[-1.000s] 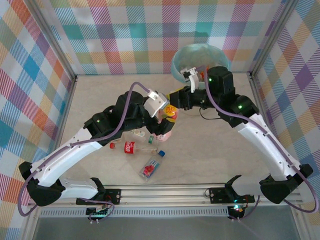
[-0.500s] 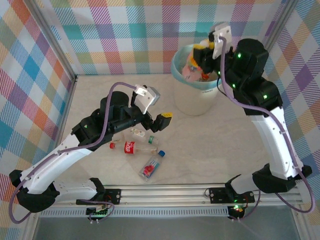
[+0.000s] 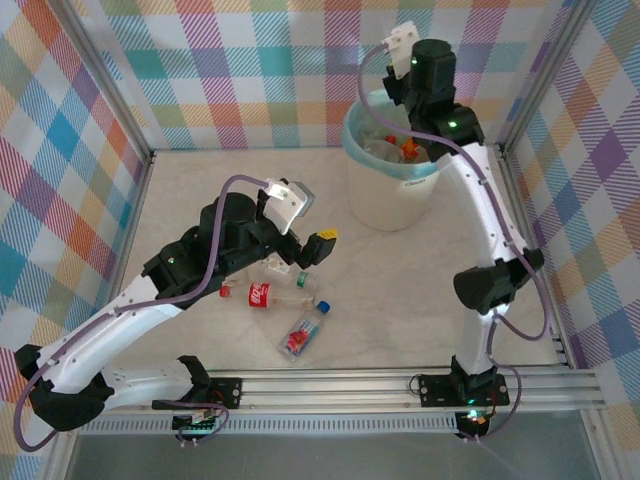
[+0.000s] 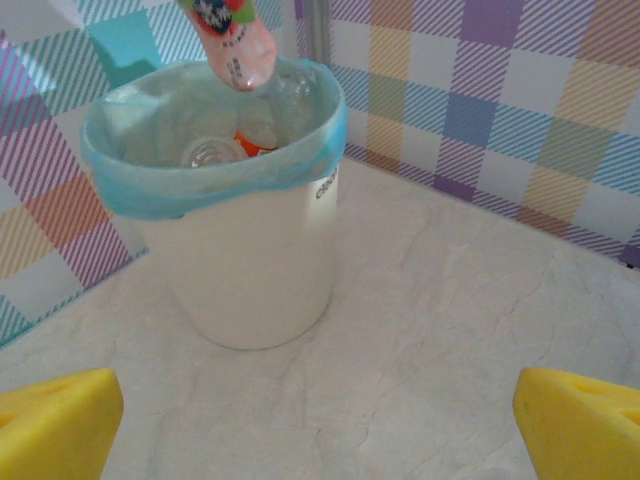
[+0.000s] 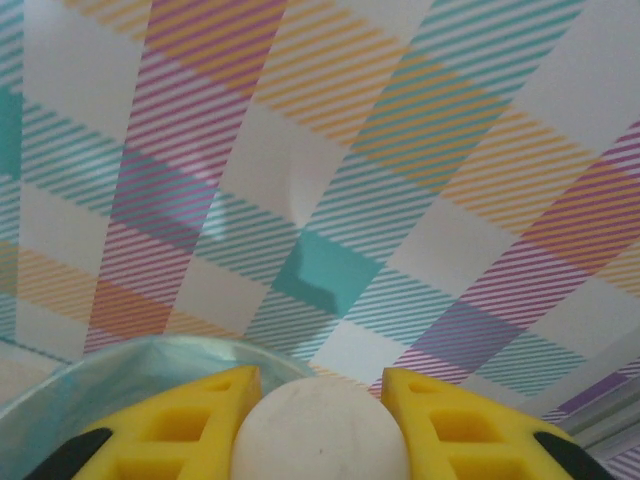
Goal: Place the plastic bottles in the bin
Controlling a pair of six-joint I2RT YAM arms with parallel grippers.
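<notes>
- My right gripper (image 5: 318,390) hangs above the bin (image 4: 250,270), jaws clamped on a pink bottle (image 4: 236,45) over its teal-lined rim.
- Other bottles (image 4: 245,145) lie inside the bin.
- My left gripper (image 4: 320,415) hovers over the desk (image 4: 450,300), jaws wide apart.
- A red-labelled bottle (image 3: 270,295), a blue-capped bottle (image 3: 303,336) and a small bottle (image 3: 283,270) lie on the desk beside it.

Robotics laboratory test cell. An aluminium-profile frame (image 3: 112,97) carries pastel plaid fabric walls (image 3: 250,70) around a marble-patterned tabletop (image 3: 420,290); white robot arms (image 3: 130,315) are bolted to a slotted rail (image 3: 330,384).
</notes>
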